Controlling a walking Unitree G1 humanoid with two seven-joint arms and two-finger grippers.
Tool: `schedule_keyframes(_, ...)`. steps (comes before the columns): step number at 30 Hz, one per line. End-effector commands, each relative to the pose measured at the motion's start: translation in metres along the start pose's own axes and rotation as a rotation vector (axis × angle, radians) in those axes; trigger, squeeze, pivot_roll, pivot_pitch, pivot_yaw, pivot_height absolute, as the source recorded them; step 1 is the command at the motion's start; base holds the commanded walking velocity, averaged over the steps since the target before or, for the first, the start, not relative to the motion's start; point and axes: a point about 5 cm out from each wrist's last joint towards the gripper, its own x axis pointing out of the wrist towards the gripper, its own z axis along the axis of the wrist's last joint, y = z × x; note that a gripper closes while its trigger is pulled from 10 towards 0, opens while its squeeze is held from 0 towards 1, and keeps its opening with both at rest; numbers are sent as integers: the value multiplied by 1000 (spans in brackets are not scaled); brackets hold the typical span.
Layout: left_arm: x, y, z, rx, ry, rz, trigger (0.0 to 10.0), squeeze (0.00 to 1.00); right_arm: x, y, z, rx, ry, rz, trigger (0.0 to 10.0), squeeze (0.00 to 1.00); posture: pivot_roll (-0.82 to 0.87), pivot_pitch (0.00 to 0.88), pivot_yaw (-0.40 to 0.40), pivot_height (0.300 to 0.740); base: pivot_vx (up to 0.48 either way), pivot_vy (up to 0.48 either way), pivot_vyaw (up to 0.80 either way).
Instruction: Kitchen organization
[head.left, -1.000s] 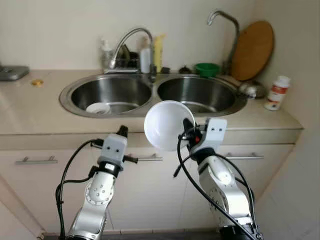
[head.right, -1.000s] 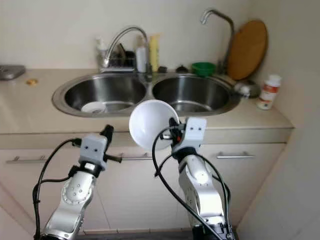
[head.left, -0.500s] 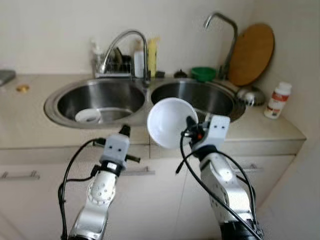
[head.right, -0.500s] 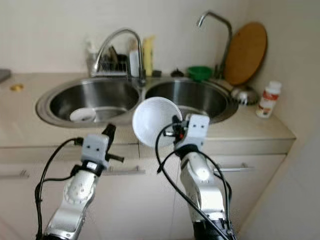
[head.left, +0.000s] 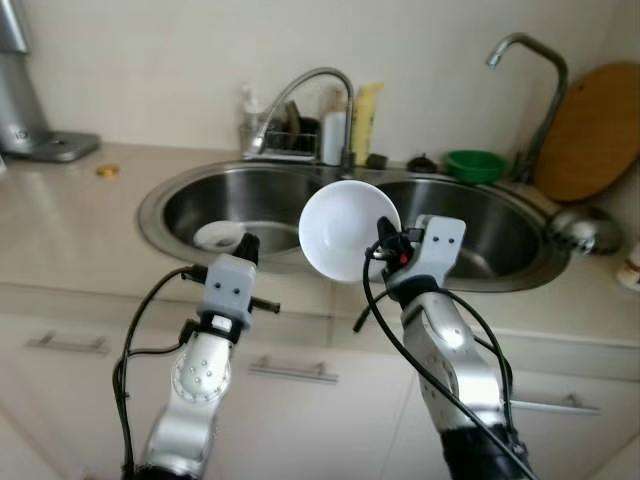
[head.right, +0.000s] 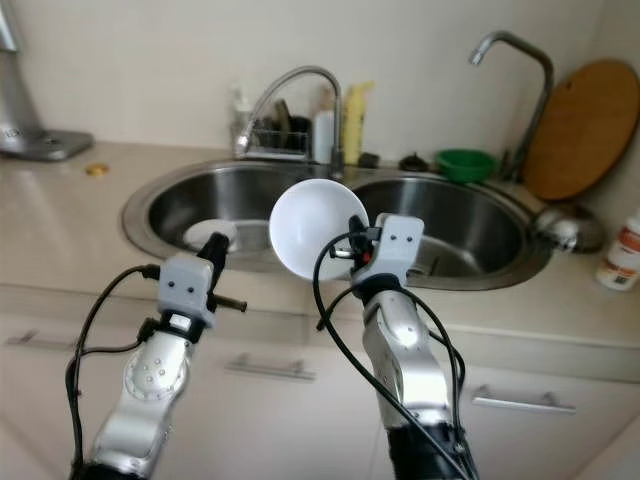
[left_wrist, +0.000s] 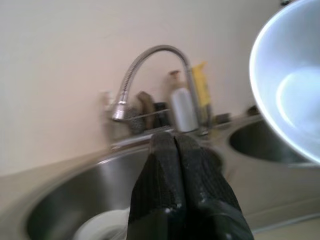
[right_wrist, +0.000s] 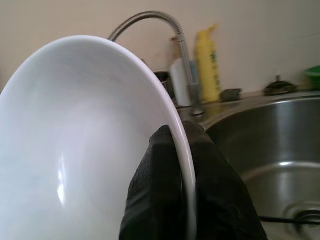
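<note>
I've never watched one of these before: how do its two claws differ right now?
The right gripper is shut on the rim of a white bowl, held tilted on edge before the sink. The left gripper is shut too but carries nothing, and sits lower, pointing toward the left basin. Both have black jaws on silver arms.

The bowl was glossy white, ceramic by its look. The double sink and tap were brushed, shiny steel. The counter was smooth matt beige. The round board looked wooden. Both arms were silvery metal; the fingers were textured matt black.
</note>
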Motion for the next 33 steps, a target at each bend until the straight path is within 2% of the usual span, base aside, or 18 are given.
schedule_keyframes(1, 4, -4, 7, 6, -30, -21, 10000, 0, 2, -4, 6, -4, -31, -19, 10000, 0, 61, 0, -30, 740, 315, 0, 0)
schedule_keyframes(13, 4, -4, 7, 6, -31, -23, 10000, 0, 6, -8, 9, -26, -41, -43, 10000, 0, 62, 0, -28, 740, 313, 0, 0)
schedule_keyframes(20, 3, -6, 7, 3, -31, -32, 10000, 0, 7, -20, 3, -62, -5, -113, 10000, 0, 61, 0, -27, 740, 310, 0, 0)
schedule_keyframes(23, 4, -7, 4, 7, -18, -30, 10000, 0, 11, -30, -1, -81, 44, -146, 10000, 0, 58, 0, -24, 740, 0, 0, 0)
schedule_keyframes(26, 4, -8, 4, 8, -18, -33, 10000, 0, 15, -49, -5, -170, 108, -225, 10000, 0, 62, 0, -25, 740, 0, 0, 0)
schedule_keyframes(29, 4, -8, 3, 10, -17, -33, 10000, 0, 20, -63, 0, -200, 120, -255, 10000, 0, 63, 0, -26, 740, 0, 0, 0)
schedule_keyframes(33, 4, -8, 3, 10, -17, -34, 10000, 0, 27, -75, -2, -332, 199, -271, 10000, 0, 61, 0, -24, 740, 0, 0, 0)
